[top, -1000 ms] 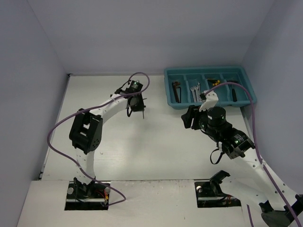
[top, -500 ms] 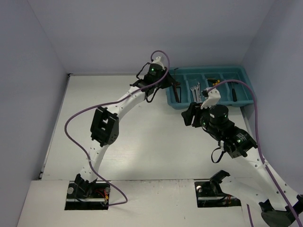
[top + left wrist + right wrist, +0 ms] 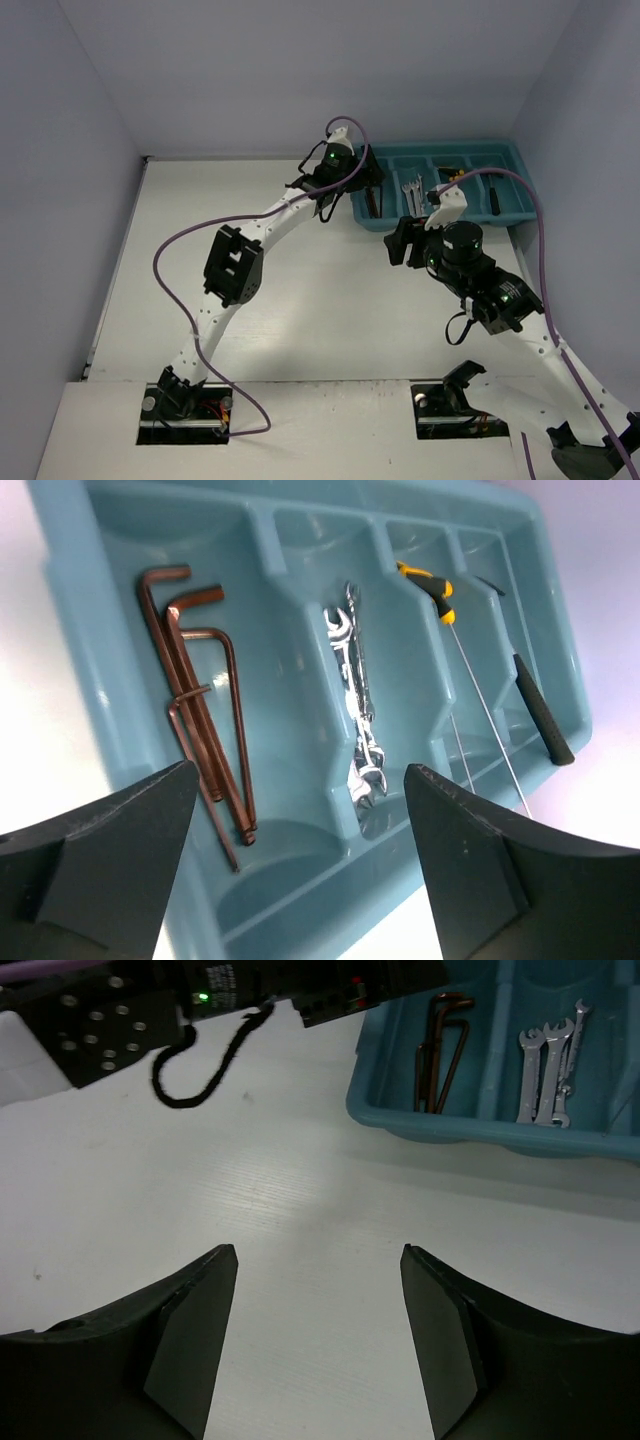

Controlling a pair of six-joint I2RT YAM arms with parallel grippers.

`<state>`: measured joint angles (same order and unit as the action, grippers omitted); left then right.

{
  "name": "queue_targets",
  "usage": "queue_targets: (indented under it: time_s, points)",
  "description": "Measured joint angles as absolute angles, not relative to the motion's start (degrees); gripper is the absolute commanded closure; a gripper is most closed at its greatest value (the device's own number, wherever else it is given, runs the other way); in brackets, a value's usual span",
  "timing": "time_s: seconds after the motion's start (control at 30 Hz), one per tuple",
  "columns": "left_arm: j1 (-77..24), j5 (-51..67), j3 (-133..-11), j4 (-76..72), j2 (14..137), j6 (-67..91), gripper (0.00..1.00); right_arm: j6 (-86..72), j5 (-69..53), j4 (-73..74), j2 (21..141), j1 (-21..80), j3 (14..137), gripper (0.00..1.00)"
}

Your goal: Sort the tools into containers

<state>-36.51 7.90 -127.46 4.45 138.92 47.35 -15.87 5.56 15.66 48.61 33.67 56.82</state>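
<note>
— While your left tool (image 3: 300,780) hangs over the teal tray (image 3: 70,610), what is it carrying?

— Nothing. Its jaws stand wide apart, with only the tray showing between them. It sits above the tray's left end, angled to look along the compartments. I judge that pose suits a drop or a check at that end.

— What lies in the tray?

— Reddish hex keys (image 3: 192,693) are bunched in its leftmost compartment. Silver wrenches (image 3: 357,720) lie side by side in the next one. A yellow-and-black piece (image 3: 425,580) sits at the far end of the third, with thin rods (image 3: 480,700) running back from it. They may be its shafts, but they are too fine for you to rely on that. A slim black piece (image 3: 540,710) lies in the rightmost. Each kind has its own compartment, so to my eye your sorting is far along.

— And your right tool (image 3: 317,1255)?

— It is open less wide and empty, over bare table (image 3: 300,1190) just short of the tray's near rim and facing it. That spot leaves the tray to the left arm and avoids crowding.

— The surface and the room?

— Your table is white and matte, faintly ribbed, with soft glare just before the tray. Pale lilac walls (image 3: 300,70) rise close behind and beside the tray.
</note>
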Motion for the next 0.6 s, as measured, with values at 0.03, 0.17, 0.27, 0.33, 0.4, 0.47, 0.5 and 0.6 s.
queue_targets:
  time_s: [0.03, 0.17, 0.27, 0.33, 0.4, 0.47, 0.5, 0.6]
  points:
    - [-36.5, 7.5, -125.9, 4.9, 137.0, 46.4, 0.16, -15.6, 6.1, 15.7, 48.5, 33.7, 56.8, 0.28]
    - [-36.5, 5.2, -117.0, 7.9, 126.1, 41.0, 0.16, -14.6, 9.1, 15.8, 47.1, 33.6, 56.8, 0.05]
    - [-36.5, 1.7, -110.5, 11.7, 116.0, 36.0, 0.15, -13.4, 12.3, 15.9, 44.2, 33.4, 56.9, 0.00]
    - [-36.5, -1.2, -105.5, 14.5, 108.1, 32.4, 0.12, -12.7, 14.7, 15.9, 41.9, 33.4, 57.0, 0.00]
    - [-36.5, -4.5, -100.9, 17.1, 100.6, 29.6, 0.11, -12.0, 17.1, 15.9, 39.7, 33.4, 57.2, 0.00]
    - [-36.5, -8.2, -96.4, 19.9, 92.7, 27.0, 0.11, -11.3, 19.1, 15.9, 37.2, 33.4, 57.2, 0.00]
    - [-36.3, -10.0, -94.5, 21.2, 89.1, 26.0, 0.10, -10.9, 20.3, 16.0, 35.9, 33.4, 57.2, 0.00]
    - [-36.1, -15.3, -89.2, 25.8, 78.8, 23.8, 0.07, -9.3, 23.2, 16.1, 31.7, 33.4, 57.2, 0.00]
